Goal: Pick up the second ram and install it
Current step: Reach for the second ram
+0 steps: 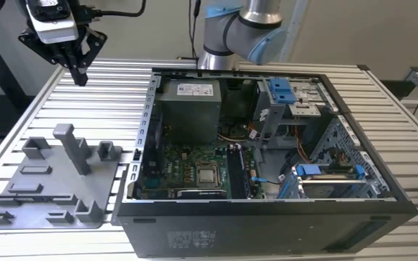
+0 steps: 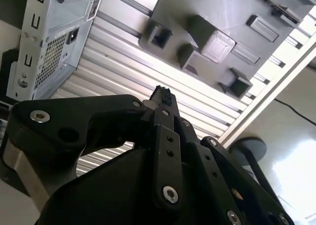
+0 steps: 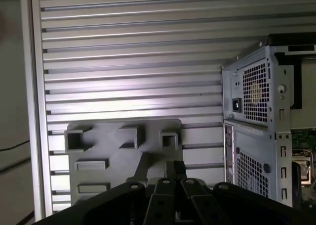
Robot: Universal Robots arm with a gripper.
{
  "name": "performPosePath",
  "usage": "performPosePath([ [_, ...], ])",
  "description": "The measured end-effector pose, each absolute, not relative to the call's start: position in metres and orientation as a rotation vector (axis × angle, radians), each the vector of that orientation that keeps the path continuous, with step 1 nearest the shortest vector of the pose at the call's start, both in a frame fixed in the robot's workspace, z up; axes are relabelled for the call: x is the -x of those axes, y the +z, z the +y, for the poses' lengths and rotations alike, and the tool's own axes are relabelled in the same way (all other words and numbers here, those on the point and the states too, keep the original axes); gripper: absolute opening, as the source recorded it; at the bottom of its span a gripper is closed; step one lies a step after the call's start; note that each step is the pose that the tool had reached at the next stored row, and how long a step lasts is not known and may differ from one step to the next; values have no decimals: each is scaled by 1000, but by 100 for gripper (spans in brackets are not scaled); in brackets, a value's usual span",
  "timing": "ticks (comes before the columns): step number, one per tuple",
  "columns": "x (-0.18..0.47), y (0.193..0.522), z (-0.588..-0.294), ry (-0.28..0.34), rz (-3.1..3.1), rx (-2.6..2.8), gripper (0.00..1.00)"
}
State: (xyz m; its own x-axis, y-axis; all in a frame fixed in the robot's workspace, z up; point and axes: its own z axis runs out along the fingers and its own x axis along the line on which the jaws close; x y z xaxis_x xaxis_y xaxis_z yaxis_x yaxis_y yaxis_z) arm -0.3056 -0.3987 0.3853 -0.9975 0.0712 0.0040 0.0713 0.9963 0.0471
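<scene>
In the exterior view my gripper hangs high over the table's far corner on the exterior view's left, well above and behind the grey holder tray. Its black fingers meet at a point in both wrist views, with nothing between them. A thin dark strip sits on edge in a long slot near the tray's front; it looks like the second ram, though I cannot tell for sure. The tray lies far below the fingertips. The open computer case shows its motherboard.
The tray has a tall upright post and several short blocks. The case's rear panel stands beside the tray. The arm's base rises behind the case. The slatted metal table runs between gripper and case.
</scene>
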Motion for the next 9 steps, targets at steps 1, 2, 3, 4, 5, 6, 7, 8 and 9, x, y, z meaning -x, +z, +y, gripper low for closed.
performPosePath([
  [1,307,385,-399,-74,-3136,112,11],
  [2,309,385,-399,-74,-3136,112,11],
  [3,311,384,-399,-74,-3136,112,11],
  [4,313,384,-399,-74,-3136,112,11],
  [5,314,384,-399,-74,-3136,112,11],
  [6,316,383,-399,-74,-3136,112,11],
  [7,317,383,-399,-74,-3136,112,11],
  [8,319,383,-399,-74,-3136,112,11],
  [9,321,382,-399,-74,-3136,112,11],
])
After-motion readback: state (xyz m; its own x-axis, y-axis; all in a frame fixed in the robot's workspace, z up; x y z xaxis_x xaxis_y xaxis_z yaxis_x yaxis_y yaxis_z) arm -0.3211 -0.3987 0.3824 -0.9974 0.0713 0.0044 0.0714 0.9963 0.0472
